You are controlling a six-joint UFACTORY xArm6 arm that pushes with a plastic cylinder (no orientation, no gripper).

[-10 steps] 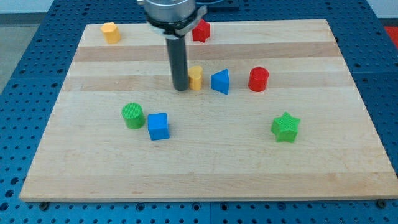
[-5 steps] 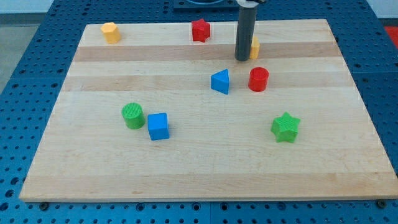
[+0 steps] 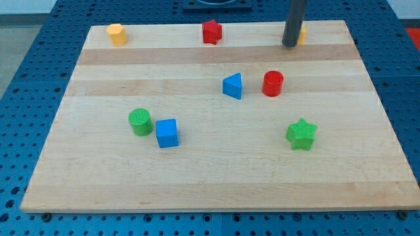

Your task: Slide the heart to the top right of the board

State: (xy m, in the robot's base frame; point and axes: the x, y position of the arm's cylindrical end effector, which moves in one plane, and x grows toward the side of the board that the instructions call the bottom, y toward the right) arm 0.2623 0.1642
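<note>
The yellow heart (image 3: 302, 35) sits near the board's top edge toward the view's right, mostly hidden behind my rod; only a sliver of it shows. My tip (image 3: 289, 45) rests on the board against the heart's left side. The rod rises straight up out of the view's top.
A wooden board (image 3: 216, 177) carries a yellow hexagon block (image 3: 117, 34) at top left, a red star (image 3: 211, 31) at top middle, a blue triangle block (image 3: 232, 86), a red cylinder (image 3: 272, 84), a green cylinder (image 3: 140, 122), a blue cube (image 3: 167, 133) and a green star (image 3: 301, 134).
My tip has pushed the yellow heart from the board's middle up and to the right, to near the top right edge. The other blocks have not moved.
</note>
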